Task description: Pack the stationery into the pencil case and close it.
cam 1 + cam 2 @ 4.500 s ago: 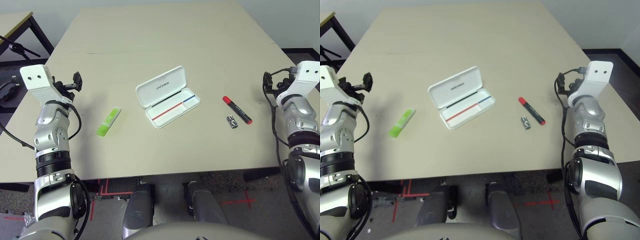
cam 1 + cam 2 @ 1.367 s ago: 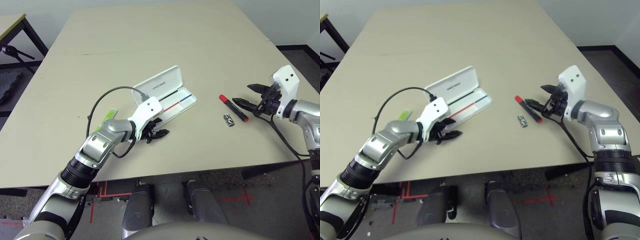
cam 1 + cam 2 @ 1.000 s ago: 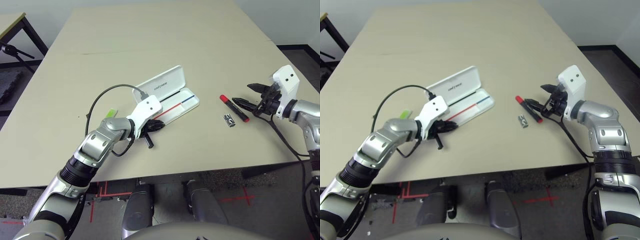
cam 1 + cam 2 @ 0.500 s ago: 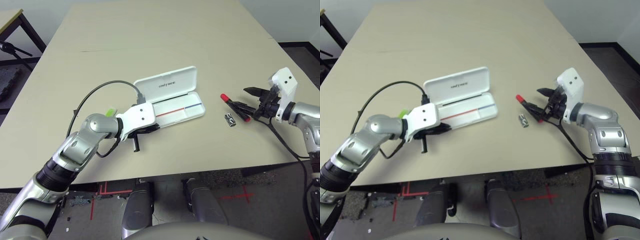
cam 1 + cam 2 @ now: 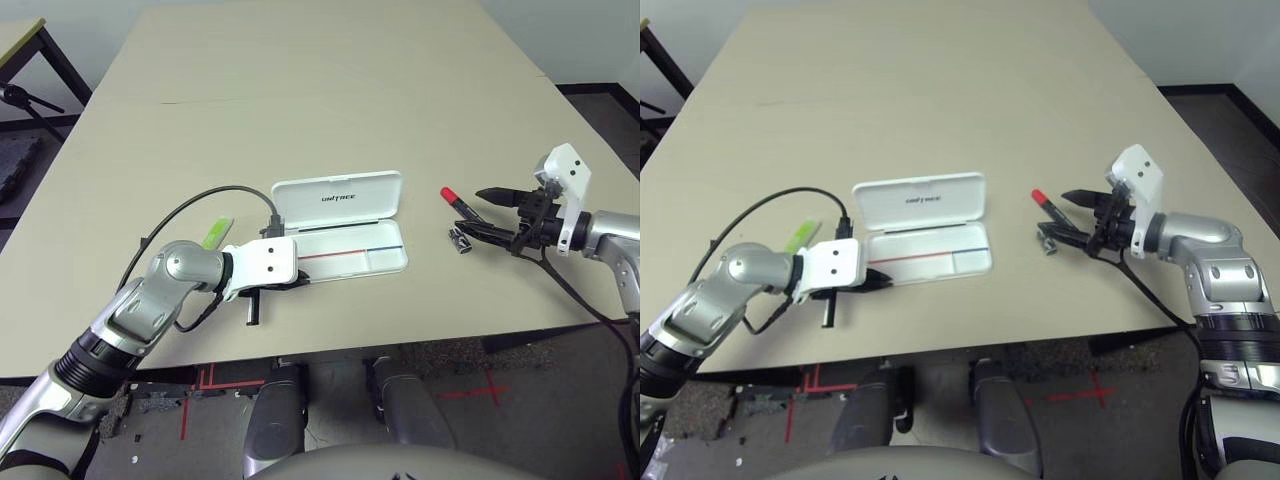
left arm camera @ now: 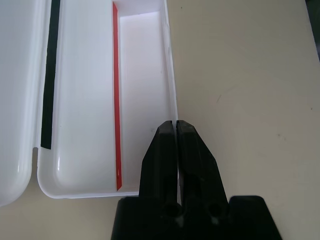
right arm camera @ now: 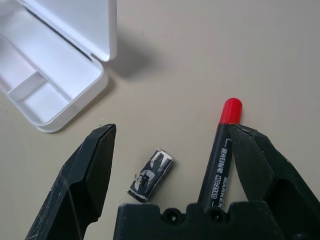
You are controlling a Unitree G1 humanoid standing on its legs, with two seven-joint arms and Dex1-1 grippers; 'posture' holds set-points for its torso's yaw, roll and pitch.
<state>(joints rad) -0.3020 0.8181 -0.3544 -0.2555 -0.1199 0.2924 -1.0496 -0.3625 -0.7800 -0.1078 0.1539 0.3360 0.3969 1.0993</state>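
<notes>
The white pencil case lies open, its lid tilted up behind the tray, which has a red and blue stripe inside. My left gripper is shut, and its tips rest against the tray's front wall near the left end. Behind my left forearm a lime-green highlighter is partly hidden. To the right of the case lie the red-capped black marker and the small dark-and-silver clip piece. My right gripper stands open just above them, one finger on each side of the pair.
The tan table is bare behind the case. Its front edge runs close to my left wrist. A black cable loops over my left forearm. A dark stand sits off the table at the far left.
The case has turned with my shut left gripper and now lies parallel to the table's front edge. My right gripper has moved in over the marker and clip piece, still open.
</notes>
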